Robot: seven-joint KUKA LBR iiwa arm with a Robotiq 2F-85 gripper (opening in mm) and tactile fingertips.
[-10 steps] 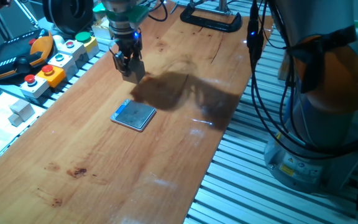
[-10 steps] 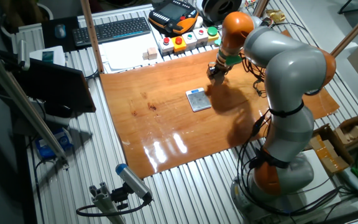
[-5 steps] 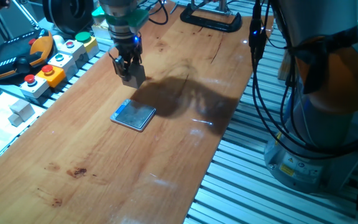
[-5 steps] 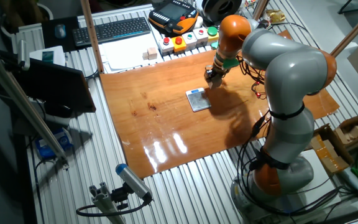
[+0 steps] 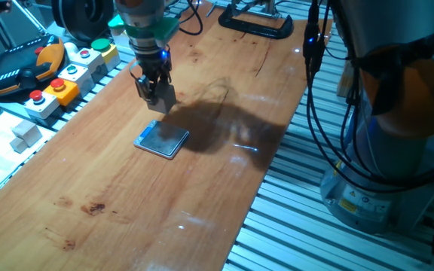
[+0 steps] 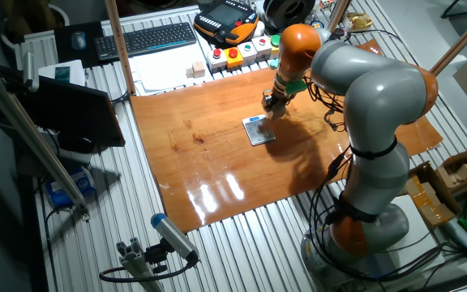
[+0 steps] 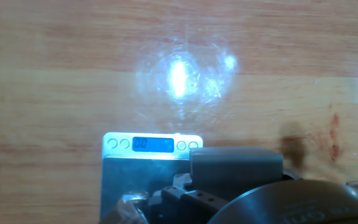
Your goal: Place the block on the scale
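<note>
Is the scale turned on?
On. The scale has a glowing blue display in the hand view; the digits are too blurry to read.

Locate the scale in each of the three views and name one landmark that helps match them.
One fixed view: the scale lies left of centre on the wooden table, just in front of the claw.
The other fixed view: the scale sits at the middle of the tabletop, beside the claw.
Hand view: the scale fills the lower left, its lit blue display on its upper edge.
Shared landmark: the claw close by the scale.
</note>
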